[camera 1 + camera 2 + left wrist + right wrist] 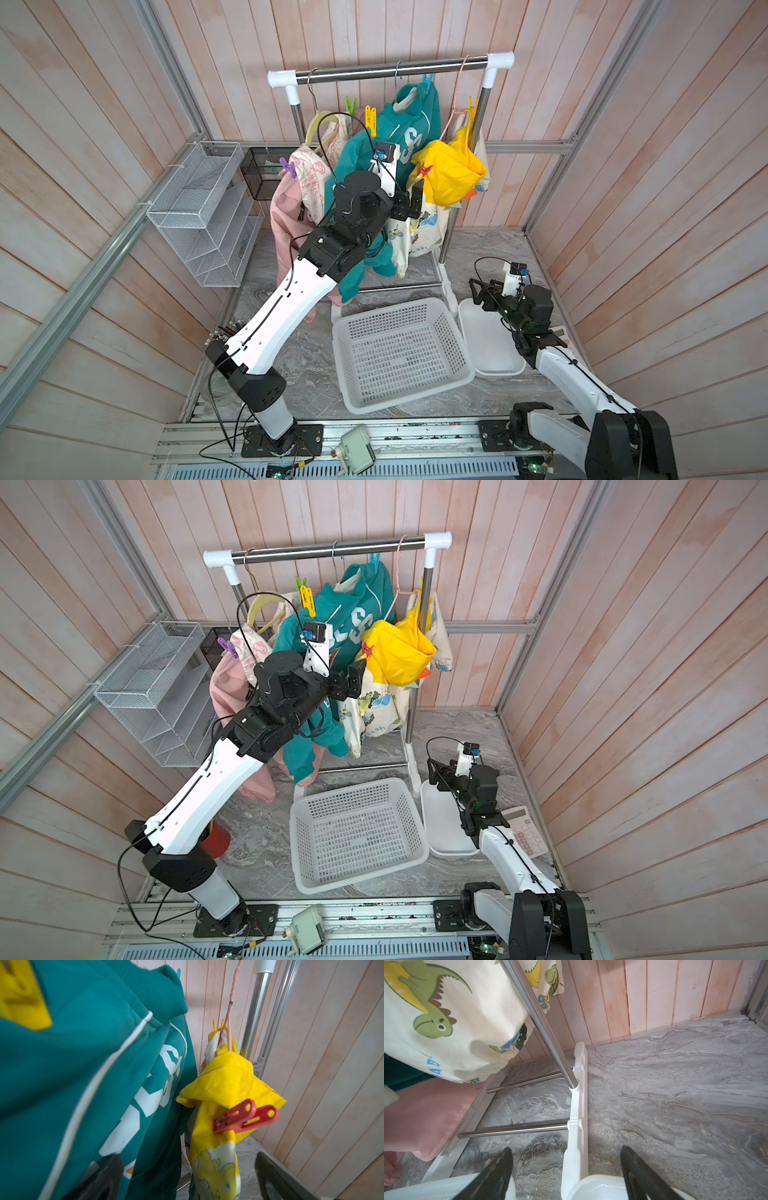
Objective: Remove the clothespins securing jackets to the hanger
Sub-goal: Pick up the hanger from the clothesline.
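Left gripper (411, 203) is hanging wide open with nothing in it, mid-frame in both top views. It's pointing at the small red plastic clothespin (245, 1119), which is clipping the shiny yellow hooded jacket (228, 1076) lower right of centre in the left wrist view; nothing's touching it. The teal fleece jacket (83, 1064) just beside is showing chunky white letters, and only an "S" is reading clearly from above. The cream dinosaur-print lining (456, 1022) is showing blue "BAB". Right gripper (478, 293) is sitting spread wide and empty at the upper end of the white plastic tray (494, 357), lower right.
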`<state>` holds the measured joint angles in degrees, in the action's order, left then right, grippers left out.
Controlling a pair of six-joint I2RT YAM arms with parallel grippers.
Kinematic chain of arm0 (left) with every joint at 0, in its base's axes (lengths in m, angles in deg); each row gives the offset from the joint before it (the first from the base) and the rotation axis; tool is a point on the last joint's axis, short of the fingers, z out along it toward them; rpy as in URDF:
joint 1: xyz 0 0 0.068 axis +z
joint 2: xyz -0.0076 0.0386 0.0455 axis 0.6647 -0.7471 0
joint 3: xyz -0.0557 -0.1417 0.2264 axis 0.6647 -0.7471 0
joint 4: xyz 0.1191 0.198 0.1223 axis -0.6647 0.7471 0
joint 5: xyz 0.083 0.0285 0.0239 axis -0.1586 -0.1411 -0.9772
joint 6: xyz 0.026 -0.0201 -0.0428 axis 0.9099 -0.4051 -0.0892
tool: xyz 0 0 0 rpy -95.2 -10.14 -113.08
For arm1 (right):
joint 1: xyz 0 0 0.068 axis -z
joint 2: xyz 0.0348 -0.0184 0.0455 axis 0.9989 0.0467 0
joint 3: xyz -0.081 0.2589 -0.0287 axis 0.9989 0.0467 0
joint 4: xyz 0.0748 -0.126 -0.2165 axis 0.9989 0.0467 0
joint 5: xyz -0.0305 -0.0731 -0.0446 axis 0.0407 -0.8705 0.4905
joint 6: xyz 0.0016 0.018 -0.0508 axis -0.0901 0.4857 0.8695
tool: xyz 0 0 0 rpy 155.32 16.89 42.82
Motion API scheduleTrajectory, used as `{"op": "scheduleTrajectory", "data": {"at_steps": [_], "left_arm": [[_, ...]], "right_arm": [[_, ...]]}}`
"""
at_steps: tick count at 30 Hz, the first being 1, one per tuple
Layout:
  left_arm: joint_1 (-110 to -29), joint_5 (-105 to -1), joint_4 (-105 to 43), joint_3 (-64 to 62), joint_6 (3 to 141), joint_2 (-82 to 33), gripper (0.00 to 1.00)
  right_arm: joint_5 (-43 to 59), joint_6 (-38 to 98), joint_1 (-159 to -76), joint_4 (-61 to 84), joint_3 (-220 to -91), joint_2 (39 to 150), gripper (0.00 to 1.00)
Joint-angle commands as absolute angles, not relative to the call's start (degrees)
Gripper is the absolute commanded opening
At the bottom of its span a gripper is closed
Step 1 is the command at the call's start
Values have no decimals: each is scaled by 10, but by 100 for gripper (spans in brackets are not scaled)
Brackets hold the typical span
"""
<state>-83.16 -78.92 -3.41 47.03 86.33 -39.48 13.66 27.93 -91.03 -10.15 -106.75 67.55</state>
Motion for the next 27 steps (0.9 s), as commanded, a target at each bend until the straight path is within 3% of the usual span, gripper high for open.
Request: {"op": "scheduleTrajectory", "data": {"at_steps": [1,7,14,19,24,27], "left_arm": [[-830,-753,-15,511,858,-422,100],[-830,-754,17,564,867,-463,93],[-830,-740,16,589,862,-479,61],[-831,-709,-17,565,869,-465,44],[-831,-691,-47,557,872,-455,10],[-831,-691,-44,569,872,-454,0]], "right_arm": [[144,286,-909,-90,-1085,674,83],[145,293,-909,-84,-1090,676,83],[141,304,-909,-70,-1097,678,83],[139,305,-909,-65,-1100,679,83],[128,310,-908,-49,-1104,672,83],[122,319,-907,-40,-1102,661,83]]}}
